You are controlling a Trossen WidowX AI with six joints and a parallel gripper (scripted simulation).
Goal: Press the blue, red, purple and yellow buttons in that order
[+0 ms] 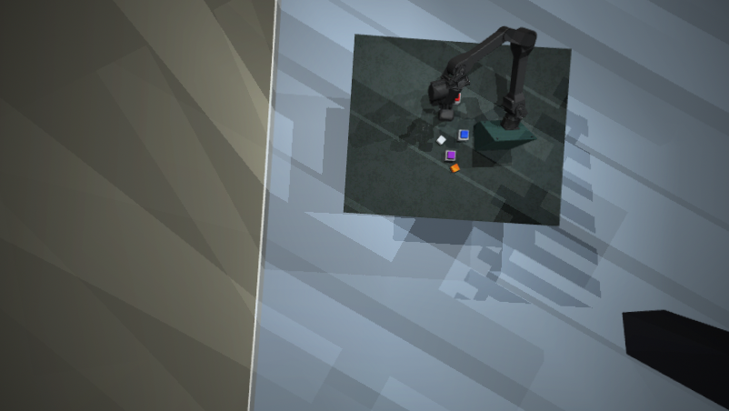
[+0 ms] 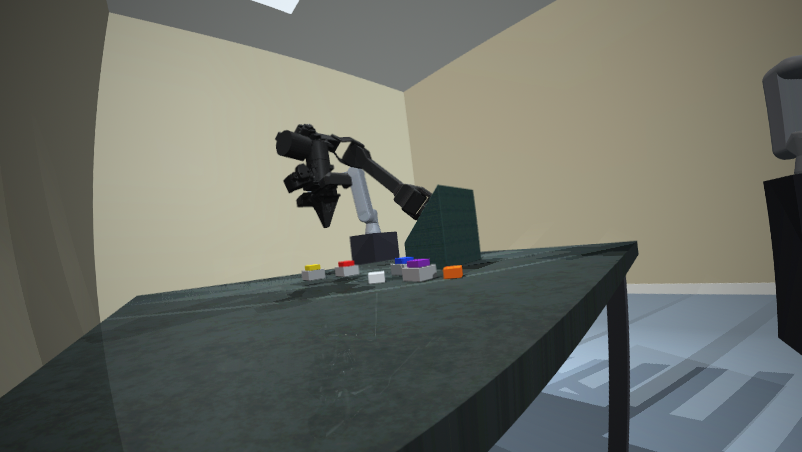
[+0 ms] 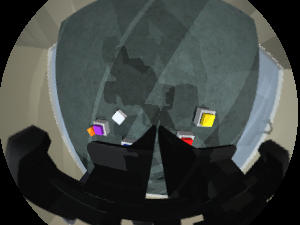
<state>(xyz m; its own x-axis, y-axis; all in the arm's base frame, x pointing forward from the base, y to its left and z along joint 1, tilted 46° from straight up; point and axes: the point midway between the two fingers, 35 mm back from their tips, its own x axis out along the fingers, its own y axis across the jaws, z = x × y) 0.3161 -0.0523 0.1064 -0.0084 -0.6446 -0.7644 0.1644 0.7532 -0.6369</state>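
The gripper [image 2: 326, 220] hangs high above the table [image 2: 348, 348], its fingers pressed together into one blunt point and pinching nothing; in the side view it sits over the yellow and red end of the row, well apart from the surface.

Yellow button [image 2: 312, 267] stands at the left end of the row, on a pale grey base; red button [image 2: 345, 263] is just beside it; blue button [image 2: 402, 260] and purple button [image 2: 418, 262] stand close together further right. In the overhead view the arm hides the yellow button and most of the red one; the wrist view shows the yellow one [image 3: 207, 119] ahead and to the right of the fingertips.

A white block [image 2: 376, 276] lies between the two pairs; an orange block [image 2: 452, 271] lies just beside the purple button; both are to be left alone.

Judgement on handling: the buttons are small, rigid, sprung caps on fixed bases; nothing is to be gripped; the closed tip should come straight down on the centre of the cap, press until it bottoms, then lift; an off-centre contact risks slipping off the edge onto the base.
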